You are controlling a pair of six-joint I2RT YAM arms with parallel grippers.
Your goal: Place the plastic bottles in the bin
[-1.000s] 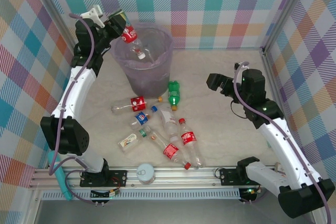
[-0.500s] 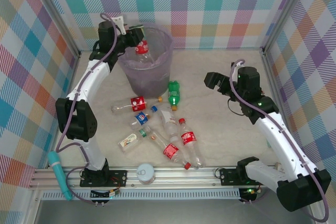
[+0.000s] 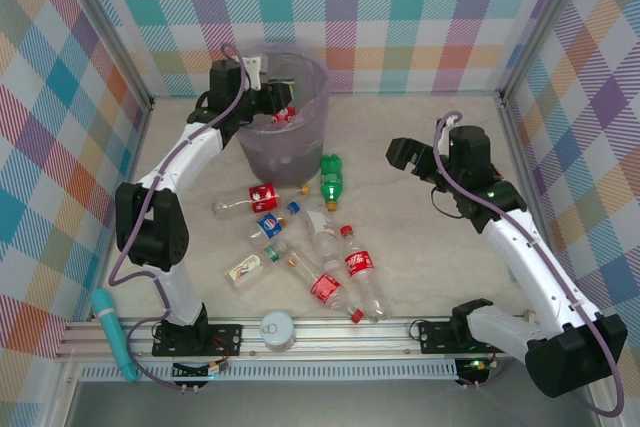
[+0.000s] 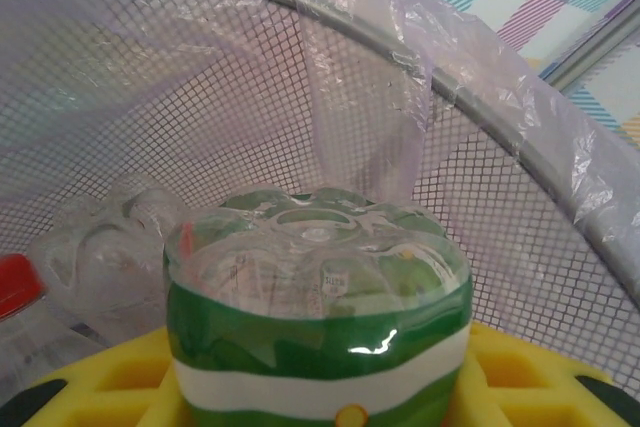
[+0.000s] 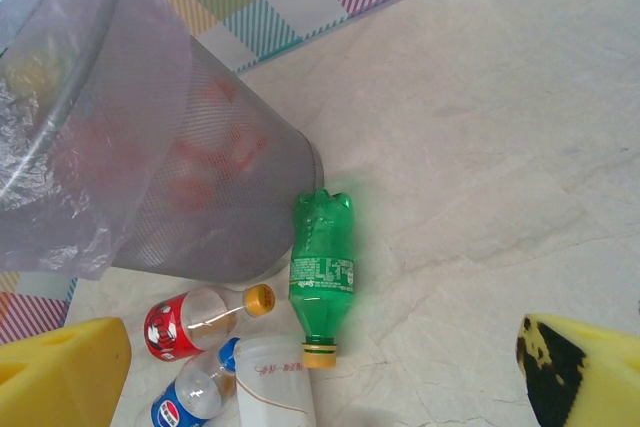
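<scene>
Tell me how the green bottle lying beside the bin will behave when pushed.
The green bottle looks empty, so probably light. Lying on its side on the smooth table, it would likely roll. Its thin plastic may dent when squeezed.

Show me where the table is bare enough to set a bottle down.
Bare: the table between the bin, the back wall and the right arm, and the strip from the bottles to that arm. Crowded: in front of the bin, among those bottles.

blue-labelled bottle (image 5: 188, 394) | Pepsi globe logo | other labels: print illegible
</scene>
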